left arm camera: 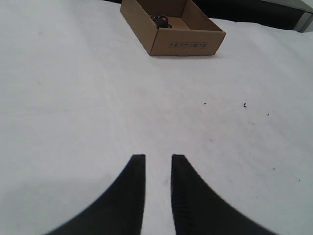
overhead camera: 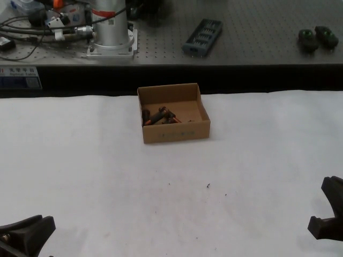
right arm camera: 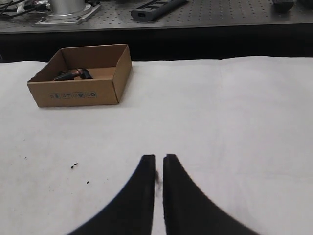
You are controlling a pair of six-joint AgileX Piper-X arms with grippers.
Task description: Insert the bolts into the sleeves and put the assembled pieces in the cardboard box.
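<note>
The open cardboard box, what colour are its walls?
The small open cardboard box is light brown; right wrist view shows it best.

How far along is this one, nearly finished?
Looks near the end. Done: the bolt-and-sleeve pieces I can see all lie in the cardboard box, though whether each is assembled is unclear. In hand: nothing; left gripper and right gripper are empty over the white cloth. Left: apparently nothing.

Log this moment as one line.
cardboard box: far centre of white cloth, dark pieces inside | left claw: empty, slightly open, near edge | right claw: empty, shut, near edge
</note>
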